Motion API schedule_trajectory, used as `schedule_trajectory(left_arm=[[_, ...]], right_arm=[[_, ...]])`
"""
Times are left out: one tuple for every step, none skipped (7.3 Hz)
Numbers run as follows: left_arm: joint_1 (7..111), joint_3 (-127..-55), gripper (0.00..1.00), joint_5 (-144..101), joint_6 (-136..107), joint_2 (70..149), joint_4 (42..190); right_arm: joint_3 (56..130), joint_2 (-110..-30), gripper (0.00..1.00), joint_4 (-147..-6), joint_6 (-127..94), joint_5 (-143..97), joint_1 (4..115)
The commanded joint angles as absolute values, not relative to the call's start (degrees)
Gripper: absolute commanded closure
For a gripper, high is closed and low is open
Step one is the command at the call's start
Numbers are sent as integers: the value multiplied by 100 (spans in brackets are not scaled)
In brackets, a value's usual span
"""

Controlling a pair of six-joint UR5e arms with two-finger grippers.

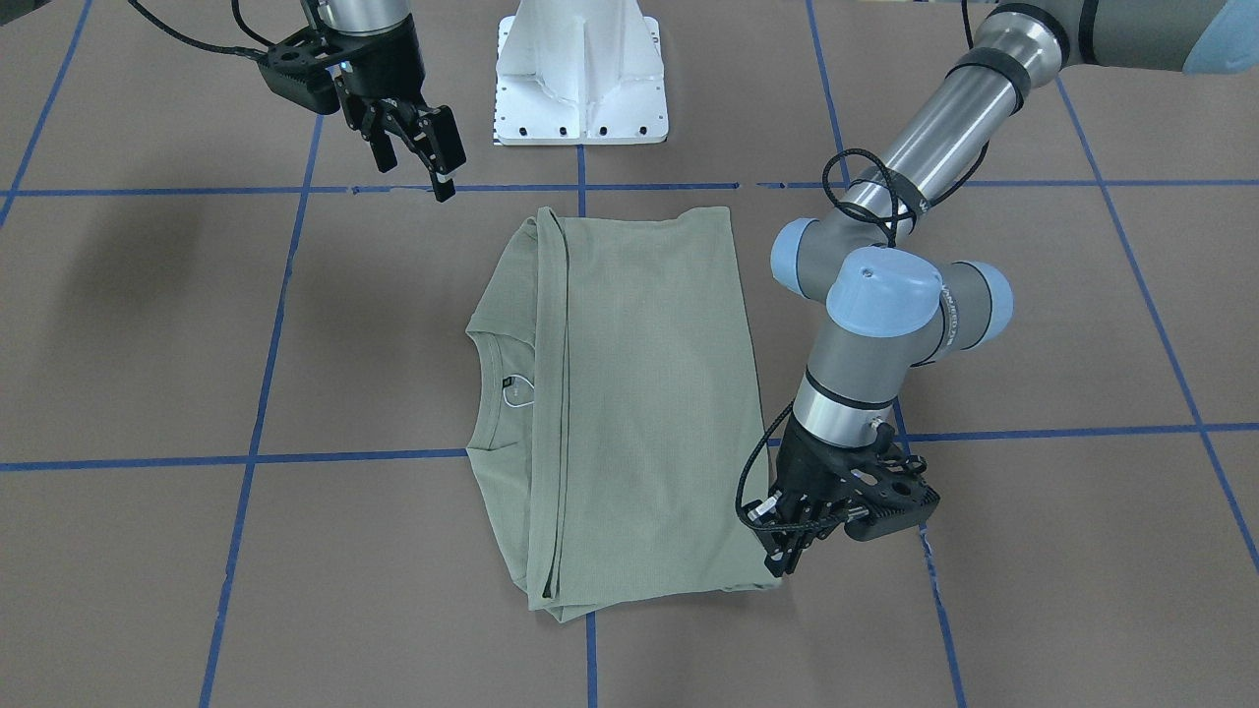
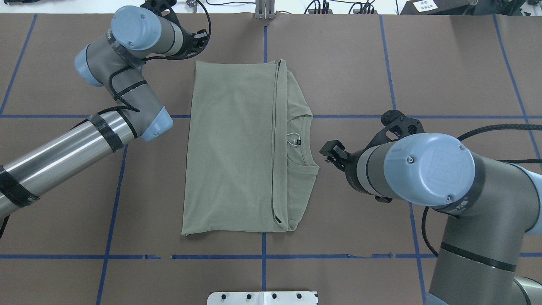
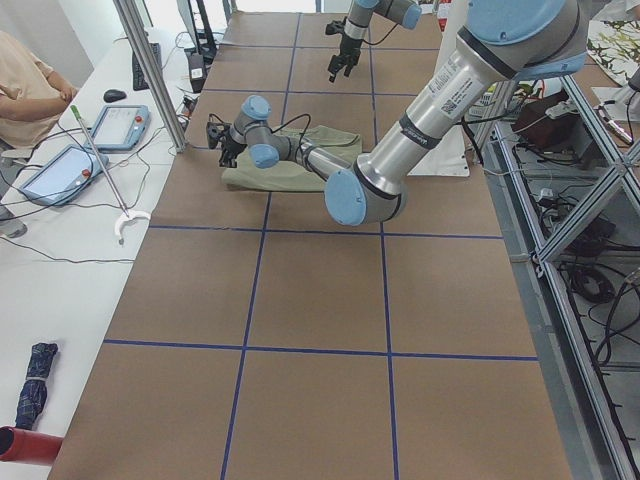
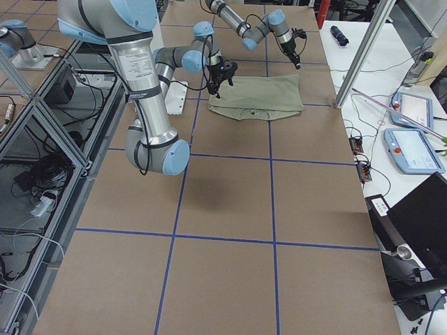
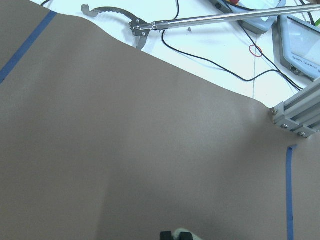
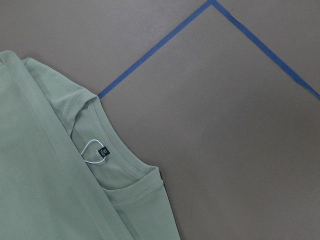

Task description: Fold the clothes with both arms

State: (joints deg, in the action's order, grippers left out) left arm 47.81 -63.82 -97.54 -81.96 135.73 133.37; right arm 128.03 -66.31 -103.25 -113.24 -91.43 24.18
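The shirt (image 1: 639, 393) lies mid-bench, folded into a long rectangle with its long edges running away from the robot. The collar (image 6: 125, 165) and black label (image 6: 104, 151) peek out on the robot's right side. We judge it light, soft and limp: a thin knit that will sag, stretch and slide over itself when lifted. The stacked layers could slip apart if only the top one is pinched. The best holds look like the corners and the folded edge, where all the layers can be taken together, with both arms lifting evenly.

The left arm (image 1: 885, 315) reaches down to the shirt's far left corner. We cannot tell whether its jaws are together or clamped on cloth. The right arm (image 1: 364, 39) hangs just beside the shirt's right edge, near the collar, its jaws apart and holding nothing.

The bench (image 1: 1033, 551) is flat, matt brown with blue tape lines (image 1: 344, 457), and looks to have some grip. Beyond its far edge are a white side table with pendants (image 3: 120, 125), a grabber stick (image 5: 200, 20) and a seated person (image 3: 25, 75).
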Motion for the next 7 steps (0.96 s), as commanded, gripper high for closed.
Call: schedule_trajectory(left_arm=[[4816, -7437, 48, -10183, -8218, 12942, 13421], [4860, -8010, 48, -10465, -8226, 12563, 13386], [4895, -8477, 48, -10494, -8218, 12238, 13368], [4896, -8595, 48, -10494, -8218, 12104, 13368], [4887, -8596, 48, -10494, -8226, 12094, 13368], [4887, -8596, 48, -10494, -8227, 12094, 13368], [4887, -8596, 48, -10494, -8227, 12094, 13368]], right_arm=[[12386, -6531, 0, -9803, -11303, -9132, 2364], [12044, -6295, 0, -9782, -10929, -9210, 2321], [11789, -6189, 0, -9782, -10168, -9228, 2190], [11569, -6074, 0, -9817, -9308, -9429, 2162], [10975, -5734, 0, -9817, -8638, -9605, 2153], [10525, -5452, 0, -9817, -7883, -9606, 2145], [10364, -5388, 0, -9817, -7135, -9606, 2153]])
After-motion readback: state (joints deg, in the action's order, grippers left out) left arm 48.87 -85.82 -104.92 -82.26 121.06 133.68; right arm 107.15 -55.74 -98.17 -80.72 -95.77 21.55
